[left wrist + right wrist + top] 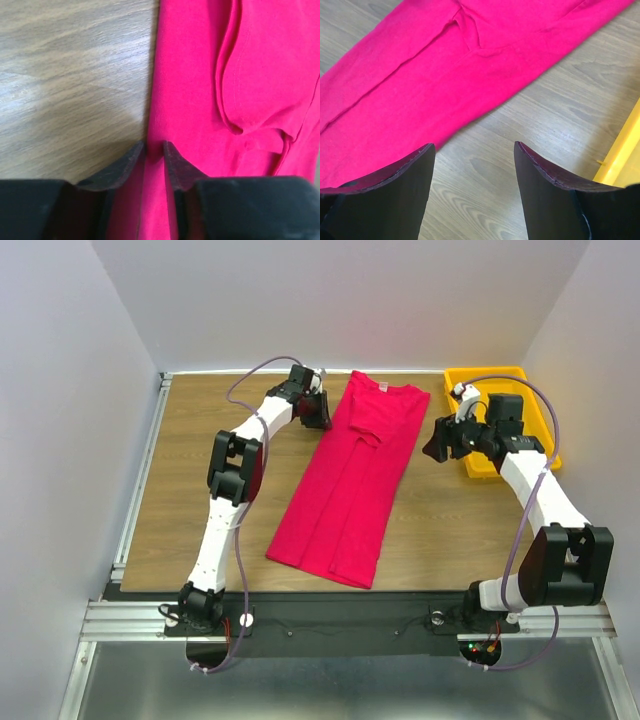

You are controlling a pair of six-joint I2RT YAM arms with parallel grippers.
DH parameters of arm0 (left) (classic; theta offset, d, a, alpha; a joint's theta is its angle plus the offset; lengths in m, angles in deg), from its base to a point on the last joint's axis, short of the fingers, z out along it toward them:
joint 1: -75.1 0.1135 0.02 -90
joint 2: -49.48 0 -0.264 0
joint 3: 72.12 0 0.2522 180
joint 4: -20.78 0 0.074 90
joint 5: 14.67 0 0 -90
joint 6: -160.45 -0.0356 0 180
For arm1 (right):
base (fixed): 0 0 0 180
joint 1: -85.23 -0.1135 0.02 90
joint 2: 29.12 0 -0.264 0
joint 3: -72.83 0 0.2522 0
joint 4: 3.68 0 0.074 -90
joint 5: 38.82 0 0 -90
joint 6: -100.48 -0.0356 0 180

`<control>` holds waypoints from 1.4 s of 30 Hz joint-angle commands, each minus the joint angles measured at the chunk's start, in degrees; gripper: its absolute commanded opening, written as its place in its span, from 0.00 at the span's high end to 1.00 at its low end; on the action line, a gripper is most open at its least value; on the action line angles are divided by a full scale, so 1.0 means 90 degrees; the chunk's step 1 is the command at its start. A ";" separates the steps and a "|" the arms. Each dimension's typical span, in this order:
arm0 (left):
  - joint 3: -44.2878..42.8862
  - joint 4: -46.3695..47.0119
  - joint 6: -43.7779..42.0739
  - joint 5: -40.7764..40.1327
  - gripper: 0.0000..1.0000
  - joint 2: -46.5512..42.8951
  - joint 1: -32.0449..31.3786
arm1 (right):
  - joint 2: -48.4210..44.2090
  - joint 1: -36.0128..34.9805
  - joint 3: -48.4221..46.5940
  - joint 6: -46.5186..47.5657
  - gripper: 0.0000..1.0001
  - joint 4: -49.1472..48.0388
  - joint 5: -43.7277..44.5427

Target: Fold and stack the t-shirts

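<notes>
The crimson-pink t-shirt (345,480) lies on the wooden table, folded lengthwise into a long narrow strip, collar end at the far side. My left gripper (318,415) is at the strip's far left edge. In the left wrist view its jaws (154,145) stand nearly closed with the shirt's edge (200,75) pinched between them. My right gripper (437,445) hovers just right of the shirt's far right edge. In the right wrist view it (474,147) is wide open and empty over bare wood, with the shirt (445,75) ahead and to its left.
A yellow plastic tray (485,372) stands at the far right corner, partly behind my right arm; its edge shows in the right wrist view (622,150). White walls enclose the table on three sides. A metal rail runs along the left edge.
</notes>
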 commanded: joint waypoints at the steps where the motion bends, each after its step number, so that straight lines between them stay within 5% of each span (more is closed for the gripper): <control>1: -0.0302 -0.0431 -0.0184 -0.0469 0.80 0.0084 -0.0056 | -0.0125 0.0066 0.0123 -0.0113 0.30 -0.0315 -0.0239; 4: -0.0302 -0.0490 -0.0213 -0.0606 1.00 0.0006 -0.0056 | -0.0145 0.0076 0.0142 -0.0132 0.30 -0.0315 -0.0248; 17: 0.1551 -0.0002 -0.0272 -0.0851 1.00 -0.1322 0.0491 | 0.0011 0.0076 0.0113 -0.0093 0.30 -0.0315 -0.0404; 32: 0.2608 0.0427 -0.0008 -0.0744 1.00 -0.2005 0.1214 | 0.0304 0.0037 0.0016 0.0248 0.30 -0.0237 -0.1086; 34: 0.2647 0.0573 -0.0018 -0.0704 0.91 -0.2113 0.1204 | 0.0304 -0.0031 0.0054 0.0774 0.30 -0.0130 -0.1292; 37: 0.2822 0.0857 -0.0057 -0.0772 0.62 -0.2551 0.1224 | 0.0275 -0.0382 0.0210 0.1905 0.30 0.0366 -0.1693; 42: 0.3503 0.1169 -0.0553 -0.1298 0.45 -0.3956 0.1263 | -0.0134 -0.1534 0.0932 0.4102 0.22 0.0711 -0.1772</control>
